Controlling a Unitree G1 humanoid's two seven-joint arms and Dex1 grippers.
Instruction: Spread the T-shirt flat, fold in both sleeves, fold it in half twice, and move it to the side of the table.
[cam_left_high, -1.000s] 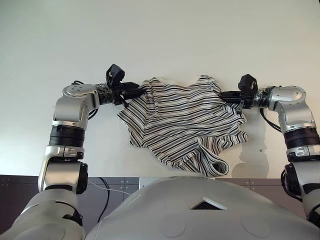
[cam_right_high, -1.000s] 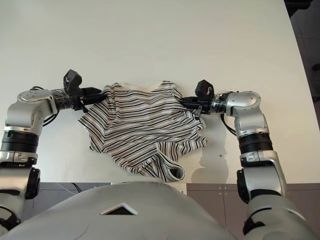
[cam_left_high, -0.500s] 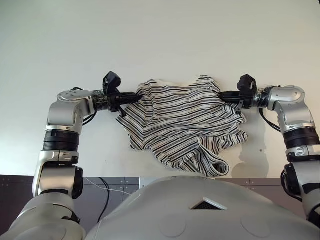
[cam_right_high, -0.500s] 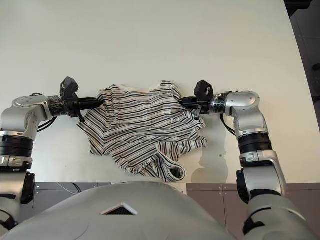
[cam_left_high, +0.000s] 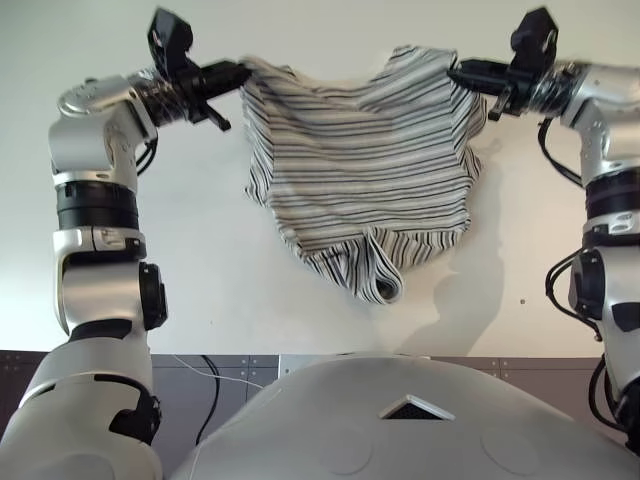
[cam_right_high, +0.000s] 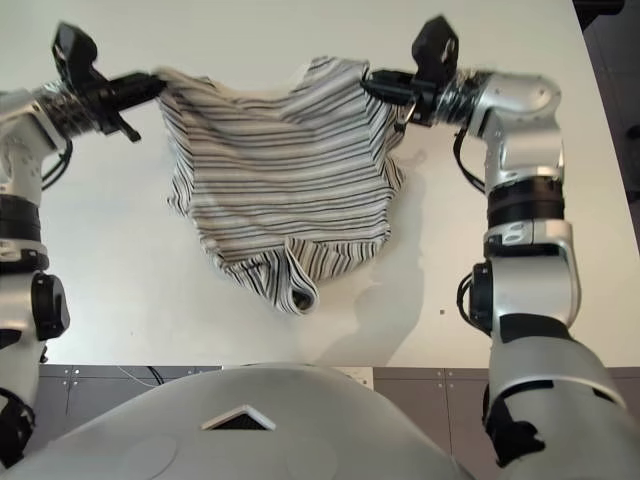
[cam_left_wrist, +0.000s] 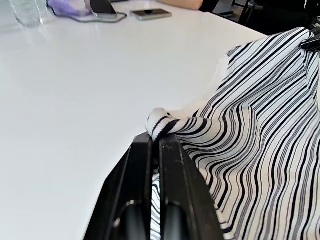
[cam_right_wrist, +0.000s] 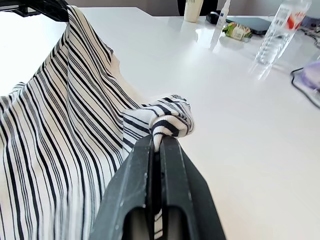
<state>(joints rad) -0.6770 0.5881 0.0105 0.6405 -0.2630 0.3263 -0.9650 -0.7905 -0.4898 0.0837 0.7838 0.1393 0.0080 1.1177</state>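
Observation:
The black-and-white striped T-shirt hangs stretched between both grippers above the white table, its lower part bunched and drooping toward the near edge. My left gripper is shut on the shirt's top left corner; a knot of fabric sticks out between its fingers. At the top right corner my right gripper is shut on another bunch of the T-shirt. The collar sags between the two grips.
Across the far side of the table stand a clear water bottle, a small green bottle, a phone and a purple item. A dark chair stands beyond the table edge.
Both arms have risen and moved farther apart, lifting the T-shirt off the table and pulling its top edge taut. The shirt now hangs instead of lying crumpled.

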